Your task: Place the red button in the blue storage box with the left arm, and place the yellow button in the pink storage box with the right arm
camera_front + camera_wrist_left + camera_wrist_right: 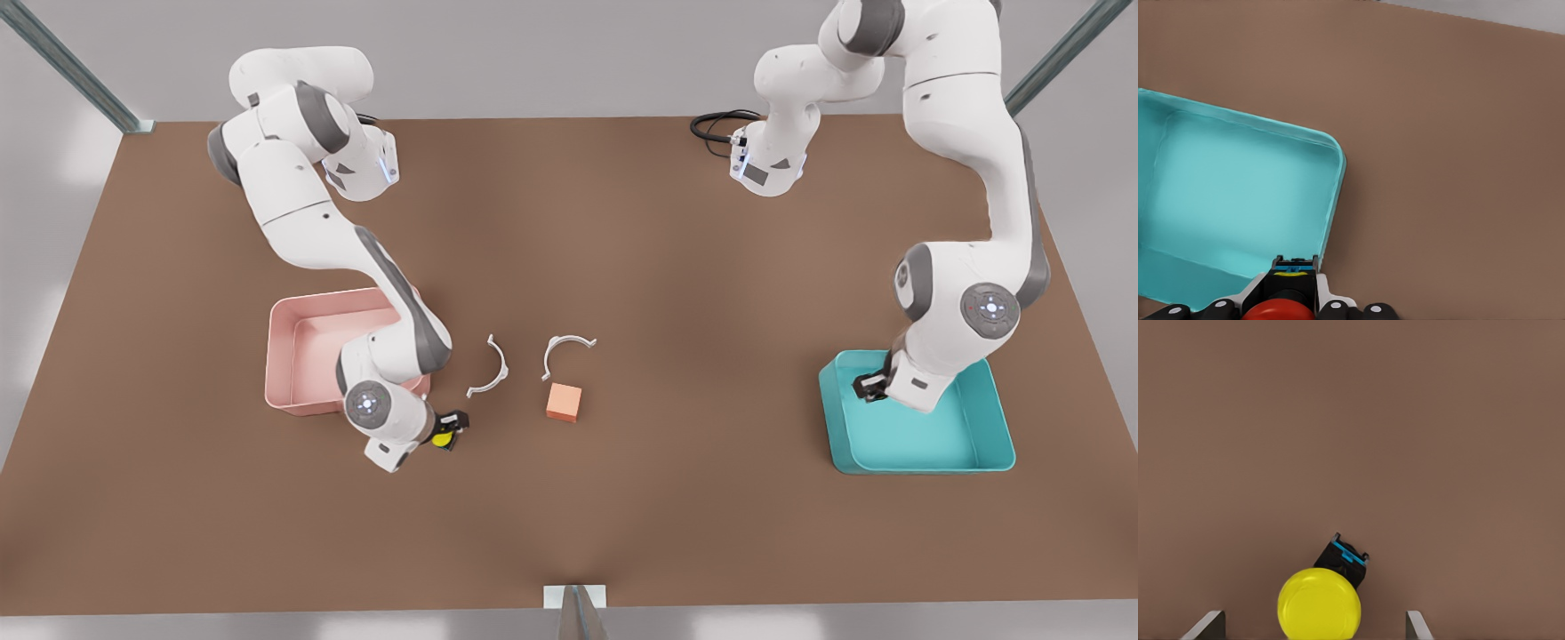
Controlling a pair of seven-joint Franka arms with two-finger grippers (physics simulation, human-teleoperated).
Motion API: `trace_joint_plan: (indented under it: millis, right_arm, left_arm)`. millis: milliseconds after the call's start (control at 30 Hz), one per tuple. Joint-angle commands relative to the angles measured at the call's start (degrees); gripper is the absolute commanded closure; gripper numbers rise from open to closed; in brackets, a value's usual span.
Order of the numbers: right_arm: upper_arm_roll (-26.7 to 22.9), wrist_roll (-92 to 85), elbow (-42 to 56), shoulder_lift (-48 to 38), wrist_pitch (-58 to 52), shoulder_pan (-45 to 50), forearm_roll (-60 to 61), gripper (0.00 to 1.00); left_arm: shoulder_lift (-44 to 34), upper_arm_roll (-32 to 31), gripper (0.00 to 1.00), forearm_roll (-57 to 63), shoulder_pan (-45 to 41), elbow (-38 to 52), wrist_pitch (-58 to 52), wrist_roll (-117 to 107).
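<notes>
The red button is held in my left gripper, which is shut on it. In the front view this gripper hangs over the blue storage box near its far left corner, at the front view's right. The box lies open below in the left wrist view. The yellow button lies tipped on the table, black base pointing away. My right gripper is open, with its fingertips standing apart on either side of the cap. In the front view that gripper and the yellow button sit just beside the pink storage box.
An orange cube rests mid-table. Two white curved clips lie just behind it. The right arm's elbow hangs over the pink box. Brown table stretches open toward the front.
</notes>
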Motion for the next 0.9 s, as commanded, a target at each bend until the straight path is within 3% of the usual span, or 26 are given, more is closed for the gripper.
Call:
trace_joint_plan:
  millis: [0, 100, 333, 367, 433, 533, 633, 700, 800, 867]
  right_arm:
    - [0.21, -3.18, -0.01, 0.20, 0.06, 0.36, -0.03, 0.00]
    - [0.21, -3.18, -0.37, 0.90, 0.50, 0.36, -0.12, 0.00]
    - [0.21, -3.71, -0.37, 2.75, 2.17, 0.27, -0.12, 0.10]
    - [0.21, -3.71, -0.37, 3.01, 2.26, 0.27, -0.12, 0.10]
    - [0.21, -3.71, -0.37, 3.10, 2.26, 0.27, -0.12, 0.15]
    - [0.21, -3.80, -0.19, 3.89, 3.40, 0.27, -0.12, 0.16]
    - [0.03, -3.80, -0.28, 4.24, 4.54, 0.27, -0.21, 0.16]
    - [0.03, -3.97, -0.28, 4.24, 4.63, 0.36, -0.38, 0.16]
    - [0.30, -3.62, -0.10, 4.15, 4.63, 0.27, -2.58, 0.16]
    - [0.39, -3.71, -0.01, 4.15, 4.63, 0.27, -2.58, 0.16]
  left_arm:
    - [2.40, -0.06, 0.58, -0.85, 2.84, 2.66, -3.14, 39.79]
    - [9.00, 0.03, 0.58, -1.82, 5.31, 8.90, -3.05, 41.73]
    - [18.31, 0.12, 0.49, -6.21, 7.68, 8.81, 6.96, 41.29]
    - [19.02, 0.20, 0.40, -6.66, 7.68, 8.72, 8.11, 41.38]
    - [19.11, 0.29, 0.00, -6.74, 7.77, 8.72, 8.02, 41.38]
    - [17.88, 0.29, 0.00, -6.66, 7.77, 8.64, 6.62, 41.29]
    - [12.78, 0.20, 0.00, -6.66, 7.15, 9.95, -2.17, 38.49]
    - [11.64, -0.06, 0.00, -6.48, 4.96, 17.77, -13.16, 30.31]
    - [3.39, -0.06, 0.00, -6.30, 3.20, 18.13, -14.82, 23.01]
    - [-1.98, -3.75, 0.00, -6.39, 4.08, 17.43, -17.82, 17.13]
